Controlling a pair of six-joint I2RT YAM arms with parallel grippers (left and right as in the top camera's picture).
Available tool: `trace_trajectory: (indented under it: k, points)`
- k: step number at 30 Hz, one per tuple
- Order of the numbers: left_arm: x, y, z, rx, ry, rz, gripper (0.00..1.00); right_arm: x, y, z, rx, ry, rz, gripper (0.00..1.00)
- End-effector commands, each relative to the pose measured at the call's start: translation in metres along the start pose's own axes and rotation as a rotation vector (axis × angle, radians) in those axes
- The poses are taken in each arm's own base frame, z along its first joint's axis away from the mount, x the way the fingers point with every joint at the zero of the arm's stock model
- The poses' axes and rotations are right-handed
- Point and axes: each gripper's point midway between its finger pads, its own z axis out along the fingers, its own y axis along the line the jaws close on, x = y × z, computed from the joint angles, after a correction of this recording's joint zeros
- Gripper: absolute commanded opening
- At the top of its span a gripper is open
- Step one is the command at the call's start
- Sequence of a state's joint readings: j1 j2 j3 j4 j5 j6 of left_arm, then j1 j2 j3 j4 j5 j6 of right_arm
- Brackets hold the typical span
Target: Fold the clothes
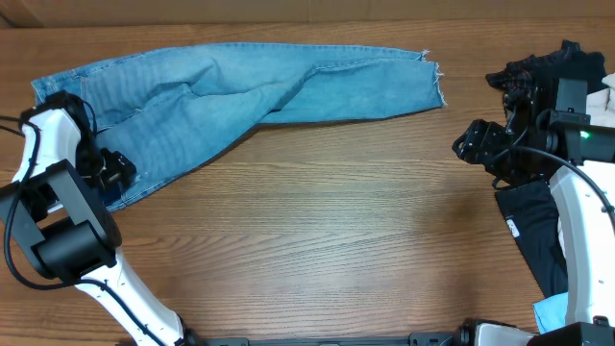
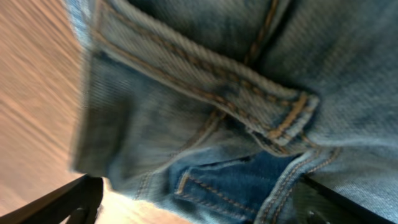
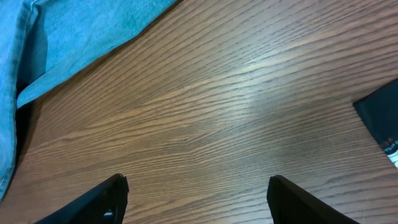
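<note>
The light blue jeans lie spread along the far side of the table, waist end at the left and leg hems at the right. My left gripper is at the waist end near the front left edge. In the left wrist view the waistband and a belt loop fill the frame, and the denim lies between the wide-apart fingers. My right gripper is open and empty over bare wood, right of the hems. A jeans edge shows in the right wrist view.
A dark garment lies at the right edge under the right arm and shows in the right wrist view. A dark patterned garment is bunched at the far right. A light blue item sits at the front right corner.
</note>
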State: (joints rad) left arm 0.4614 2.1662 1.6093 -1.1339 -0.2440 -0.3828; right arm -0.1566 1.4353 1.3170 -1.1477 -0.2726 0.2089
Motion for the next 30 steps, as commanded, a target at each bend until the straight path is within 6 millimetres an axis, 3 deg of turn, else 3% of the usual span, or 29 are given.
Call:
trace_trajectory:
  k: [1,4,6,10,14,19,23,30]
  points:
    - [0.020,0.016,0.023,-0.083,0.041,-0.011,0.96,-0.003,0.001,-0.003,0.000,-0.013,0.001,0.75]
    - [0.032,0.035,0.036,-0.145,0.075,-0.018,0.92,-0.004,0.001,-0.003,-0.001,-0.018,-0.004,0.75]
    - [0.036,0.058,0.041,-0.228,0.082,-0.046,0.90,-0.009,0.002,-0.003,-0.005,-0.036,-0.010,0.75]
    - [0.036,0.101,0.044,-0.332,0.090,-0.169,0.98,-0.033,0.006,-0.003,-0.012,-0.129,-0.068,0.75]
    - [0.037,0.120,0.053,-0.277,0.138,-0.259,1.00,-0.055,0.008,0.013,-0.024,-0.167,-0.102,0.75]
    - [0.037,0.127,0.059,-0.228,0.158,-0.312,1.00,-0.074,0.018,0.048,-0.082,-0.167,-0.129,0.76]
    - [0.035,0.105,0.063,-0.096,0.175,-0.287,1.00,-0.086,0.060,0.083,-0.247,-0.172,-0.212,0.76]
    - [0.032,0.084,0.061,-0.027,0.170,-0.222,1.00,-0.095,0.131,0.145,-0.393,-0.227,-0.251,0.75]
